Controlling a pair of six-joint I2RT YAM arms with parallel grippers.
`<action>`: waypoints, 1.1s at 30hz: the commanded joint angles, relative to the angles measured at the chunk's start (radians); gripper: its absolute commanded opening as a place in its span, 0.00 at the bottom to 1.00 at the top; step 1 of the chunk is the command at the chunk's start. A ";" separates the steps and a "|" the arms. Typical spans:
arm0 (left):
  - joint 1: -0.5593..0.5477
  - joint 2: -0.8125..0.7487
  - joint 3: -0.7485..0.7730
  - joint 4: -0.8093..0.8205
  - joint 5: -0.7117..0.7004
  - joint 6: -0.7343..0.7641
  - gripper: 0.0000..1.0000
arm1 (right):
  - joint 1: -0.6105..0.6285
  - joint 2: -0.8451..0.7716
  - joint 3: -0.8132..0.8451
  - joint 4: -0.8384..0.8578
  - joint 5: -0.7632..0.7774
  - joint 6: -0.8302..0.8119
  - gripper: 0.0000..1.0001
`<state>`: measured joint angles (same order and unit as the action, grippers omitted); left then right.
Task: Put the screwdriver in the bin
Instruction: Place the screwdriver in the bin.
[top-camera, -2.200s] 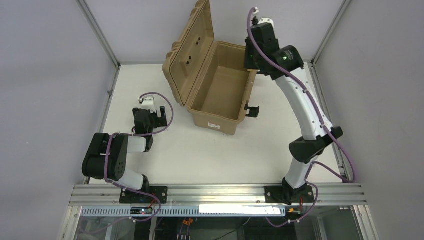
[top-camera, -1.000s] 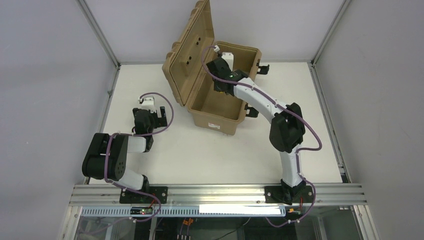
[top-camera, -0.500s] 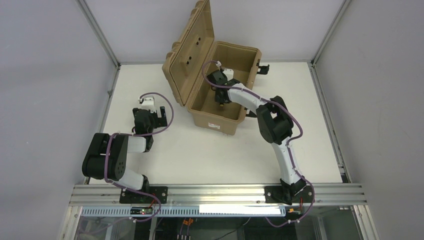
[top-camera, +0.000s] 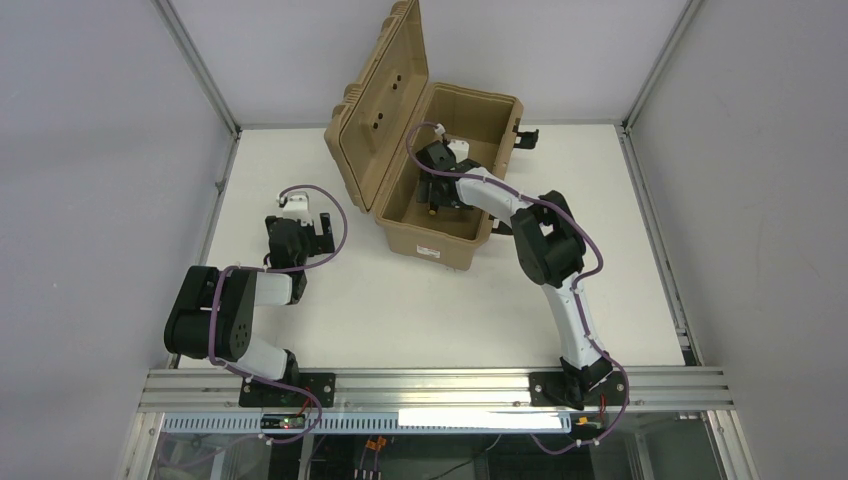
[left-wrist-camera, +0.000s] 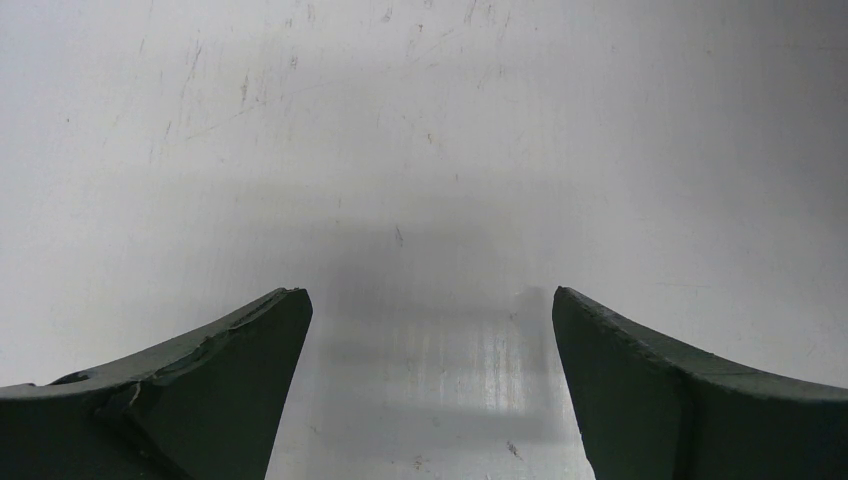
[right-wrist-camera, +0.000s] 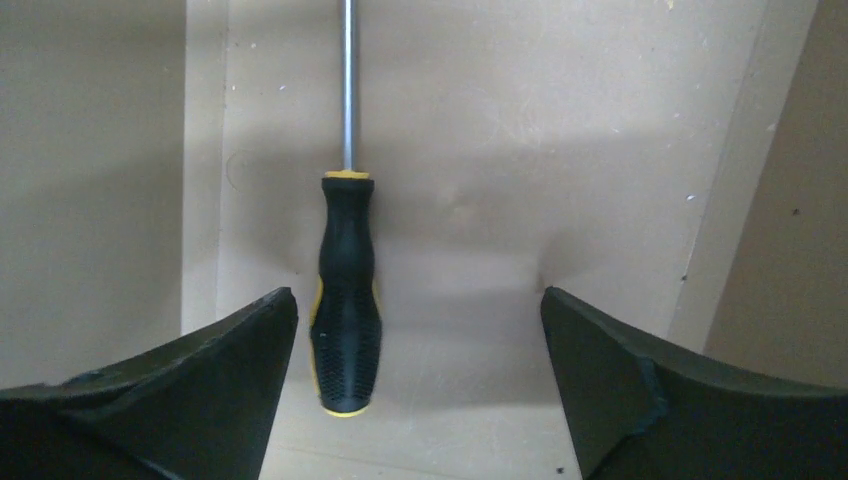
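Toward the far edge of the desk (top-camera: 400, 300), about midway along it, stands the bin (top-camera: 425, 243). Its lid (top-camera: 385, 110) is swung up on the left side, and a small red-white label shows on the near wall. The right arm (top-camera: 560, 290) bends over the bin's right rim and reaches down inside. The left arm (top-camera: 225, 315) is folded by the desk's left edge, well apart from the bin. Its left gripper (left-wrist-camera: 430, 300) hangs low over bare desk with its fingers spread wide, holding nothing. Inside the bin, the right gripper (right-wrist-camera: 420, 300) is also spread wide and grips nothing. The screwdriver (right-wrist-camera: 345, 260) lies flat on the bin floor between those fingers. It is nearer the one on the wrist view's left, with its shaft pointing away from the gripper.
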<state>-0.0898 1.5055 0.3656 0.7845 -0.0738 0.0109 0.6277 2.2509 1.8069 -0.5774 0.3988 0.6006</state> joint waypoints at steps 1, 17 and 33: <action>0.012 0.001 0.012 0.028 -0.005 -0.008 0.99 | -0.003 -0.053 0.018 0.015 0.004 -0.001 0.99; 0.012 0.001 0.012 0.027 -0.005 -0.009 0.99 | -0.002 -0.149 0.176 -0.127 0.036 -0.073 0.99; 0.012 0.001 0.013 0.027 -0.005 -0.008 0.99 | 0.000 -0.262 0.515 -0.310 0.076 -0.281 0.99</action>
<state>-0.0898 1.5055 0.3656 0.7849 -0.0742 0.0109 0.6277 2.0857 2.2234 -0.8360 0.4572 0.3988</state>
